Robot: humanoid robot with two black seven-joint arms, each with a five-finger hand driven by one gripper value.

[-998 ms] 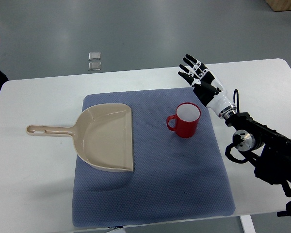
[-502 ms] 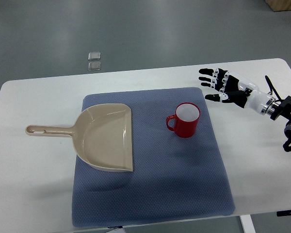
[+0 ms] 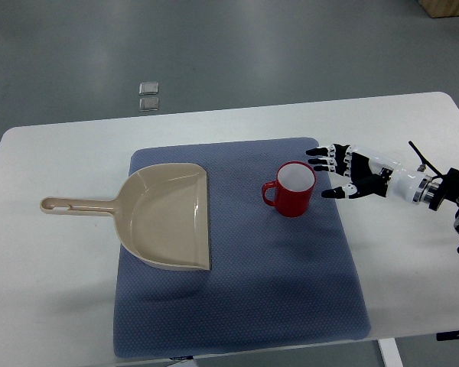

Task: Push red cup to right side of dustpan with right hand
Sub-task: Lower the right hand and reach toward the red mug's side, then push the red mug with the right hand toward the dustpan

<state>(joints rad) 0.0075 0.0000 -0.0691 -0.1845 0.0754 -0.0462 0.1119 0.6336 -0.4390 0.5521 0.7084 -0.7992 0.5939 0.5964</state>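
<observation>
The red cup stands upright on a blue mat, in the mat's upper right part. Its inside is white, and its handle points to the left, toward the dustpan. The cup and the dustpan are apart, with a strip of bare mat between them.

The beige dustpan lies on the left part of the mat with its straight open edge facing the cup. Its long handle reaches left off the mat onto the white desk, and there is a hanging hole at the handle's end.

The right robot hand comes in from the right edge — it is just beside the cup on the cup's right side, over the mat's right border. Its fingers are spread and point left toward the cup, and it holds nothing. I cannot tell if the fingertips already touch the cup's wall; a small gap seems to remain.

Beyond the desk, on the grey floor, lie two small square objects — one just behind the other.
</observation>
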